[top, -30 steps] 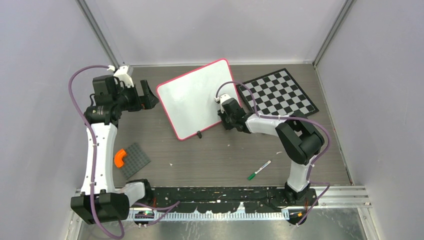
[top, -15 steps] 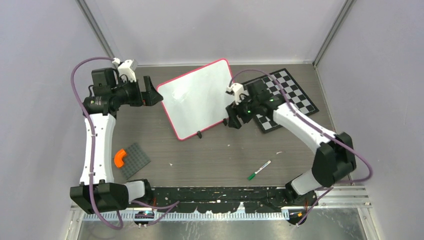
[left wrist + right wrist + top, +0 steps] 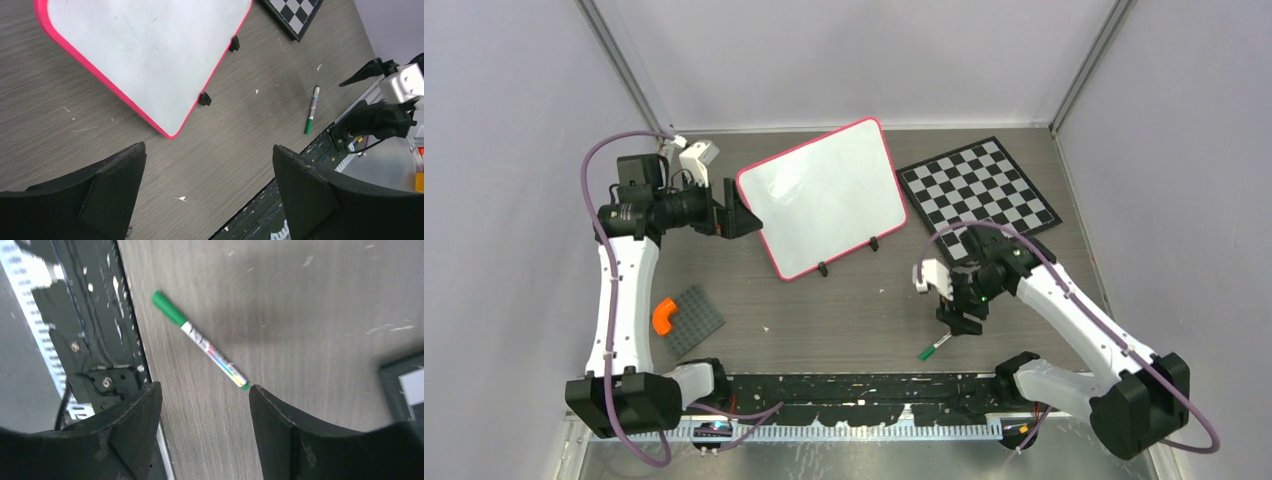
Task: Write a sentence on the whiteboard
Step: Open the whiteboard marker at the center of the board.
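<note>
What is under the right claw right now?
A green marker lies flat on the table beneath the open right claw, not gripped. From above, the claw covers the marker's far end.

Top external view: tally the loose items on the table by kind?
Boards: 2 (whiteboard, checkerboard)
Markers: 1 (green marker)
Building pieces: 2 (grey studded plate, orange piece)
Total: 5

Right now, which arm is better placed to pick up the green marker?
Right. The right hand, open, hovers over the marker, which shows between its fingers in the wrist view. The left hand, also open, is far off beside the whiteboard.
</note>
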`<state>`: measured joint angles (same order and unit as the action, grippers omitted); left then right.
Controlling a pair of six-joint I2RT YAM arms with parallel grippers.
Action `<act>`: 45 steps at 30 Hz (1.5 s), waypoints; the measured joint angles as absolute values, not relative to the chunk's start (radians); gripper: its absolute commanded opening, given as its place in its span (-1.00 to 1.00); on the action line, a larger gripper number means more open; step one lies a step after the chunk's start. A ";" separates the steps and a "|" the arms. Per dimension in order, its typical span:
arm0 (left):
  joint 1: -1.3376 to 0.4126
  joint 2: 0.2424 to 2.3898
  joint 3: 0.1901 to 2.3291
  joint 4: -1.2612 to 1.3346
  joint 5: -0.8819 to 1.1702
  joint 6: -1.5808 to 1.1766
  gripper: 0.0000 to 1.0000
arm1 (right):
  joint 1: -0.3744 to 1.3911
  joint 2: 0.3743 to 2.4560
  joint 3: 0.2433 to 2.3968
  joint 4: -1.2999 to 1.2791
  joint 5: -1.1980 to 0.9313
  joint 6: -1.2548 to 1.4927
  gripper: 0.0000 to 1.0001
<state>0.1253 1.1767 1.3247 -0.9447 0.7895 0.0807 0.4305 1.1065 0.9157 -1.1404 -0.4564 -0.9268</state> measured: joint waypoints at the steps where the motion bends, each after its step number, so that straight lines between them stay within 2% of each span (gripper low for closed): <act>1: 0.125 1.172 1.315 -0.947 0.796 0.087 0.99 | 0.432 1.079 0.872 -1.140 -0.458 -0.969 0.36; 6: 0.124 1.167 1.301 -0.952 0.816 0.095 0.99 | 0.488 0.972 0.700 -1.117 -0.434 -1.105 0.32; 14: 0.123 1.142 1.284 -0.960 0.815 0.099 0.99 | 0.579 0.984 0.593 -0.943 -0.354 -1.165 0.22; 27: 0.122 1.110 1.277 -0.994 0.804 0.112 0.99 | 0.597 1.101 0.514 -0.756 -0.287 -1.191 -0.41; 33: 0.121 1.105 1.277 -1.008 0.797 0.115 0.99 | 0.599 1.153 0.535 -0.712 -0.282 -1.156 -0.96; 40: 0.120 1.093 1.277 -1.015 0.795 0.136 1.00 | 0.599 1.198 0.620 -0.751 -0.307 -1.029 -1.00; 45: 0.098 1.087 1.276 -1.015 0.809 0.183 0.99 | 0.599 1.191 0.816 -0.852 -0.390 -0.850 -0.99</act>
<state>0.0978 1.0874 1.2762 -1.0149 0.8085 0.1833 0.5991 1.1908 0.8162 -0.8516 -0.3904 -0.8501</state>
